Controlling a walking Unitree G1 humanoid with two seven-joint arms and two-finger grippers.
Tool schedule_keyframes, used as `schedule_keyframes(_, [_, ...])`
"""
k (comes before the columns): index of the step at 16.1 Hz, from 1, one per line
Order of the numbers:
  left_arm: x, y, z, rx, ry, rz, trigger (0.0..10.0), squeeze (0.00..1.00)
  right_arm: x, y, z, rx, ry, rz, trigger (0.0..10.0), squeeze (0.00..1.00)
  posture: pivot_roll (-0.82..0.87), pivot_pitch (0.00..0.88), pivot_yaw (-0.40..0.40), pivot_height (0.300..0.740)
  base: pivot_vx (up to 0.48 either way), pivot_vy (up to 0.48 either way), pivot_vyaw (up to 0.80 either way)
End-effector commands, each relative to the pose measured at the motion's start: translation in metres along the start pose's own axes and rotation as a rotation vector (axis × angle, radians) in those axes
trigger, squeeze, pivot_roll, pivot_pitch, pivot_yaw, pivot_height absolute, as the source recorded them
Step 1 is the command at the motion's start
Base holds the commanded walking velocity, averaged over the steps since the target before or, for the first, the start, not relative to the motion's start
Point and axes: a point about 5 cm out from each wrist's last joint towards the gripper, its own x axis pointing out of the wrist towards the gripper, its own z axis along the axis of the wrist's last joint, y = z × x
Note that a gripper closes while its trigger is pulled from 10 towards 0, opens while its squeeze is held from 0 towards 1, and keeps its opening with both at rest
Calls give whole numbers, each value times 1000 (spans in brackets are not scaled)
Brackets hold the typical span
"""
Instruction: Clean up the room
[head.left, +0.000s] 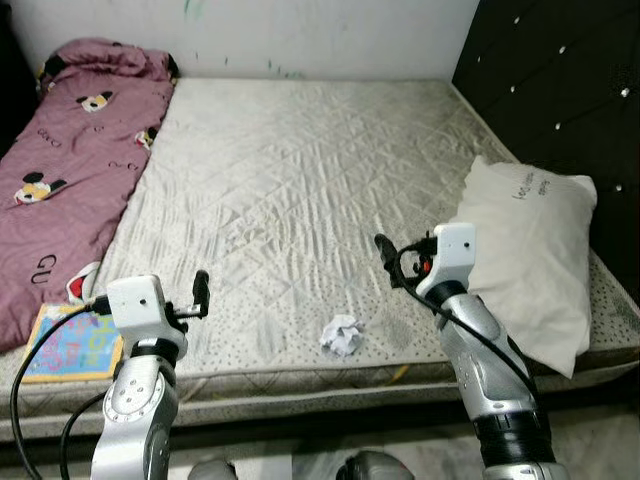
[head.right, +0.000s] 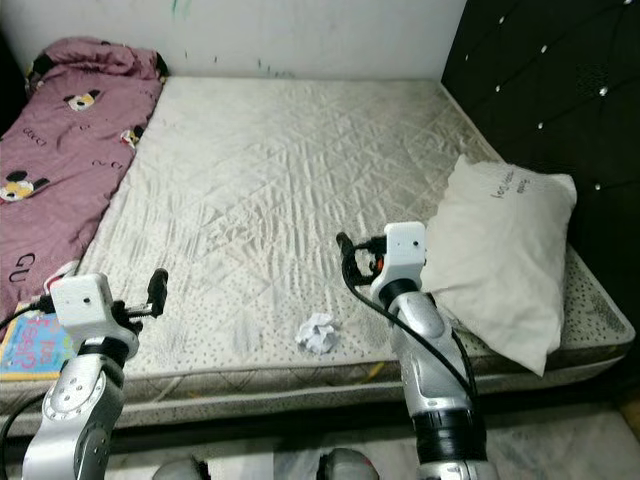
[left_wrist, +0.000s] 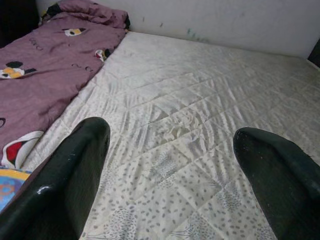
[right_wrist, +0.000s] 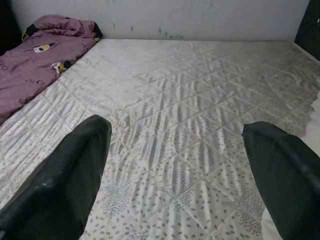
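One crumpled paper (head.left: 341, 335), one pillow (head.left: 527, 258), one book (head.left: 72, 344) on mattress (head.left: 300, 180).

The two head views look forward and down from the side of the mattress (head.left: 300, 180), the right eye's scene sitting slightly leftward. Each wrist view looks low and close along its own spread black fingers (left_wrist: 70, 180) toward the far wall (right_wrist: 200, 17). All four share the quilted surface and the pink blanket (head.left: 70, 150)
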Motion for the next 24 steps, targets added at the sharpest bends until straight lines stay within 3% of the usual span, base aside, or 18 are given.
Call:
schedule_keyframes(1, [0,0,0,8,6,13,10000,0,-1,-2,2,-1,-2,1,10000,0,-59,0,-58,650,0,0,0])
schedule_keyframes(17, [2,7,-1,-22,19,83,10000,0,1,2,3,-22,-2,37,10000,0,-64,0,-62,636,0,0,0])
schedule_keyframes(24, [3,15,-2,-33,35,154,10000,0,2,6,5,-42,-9,66,10000,0,-66,0,-62,586,0,0,0])
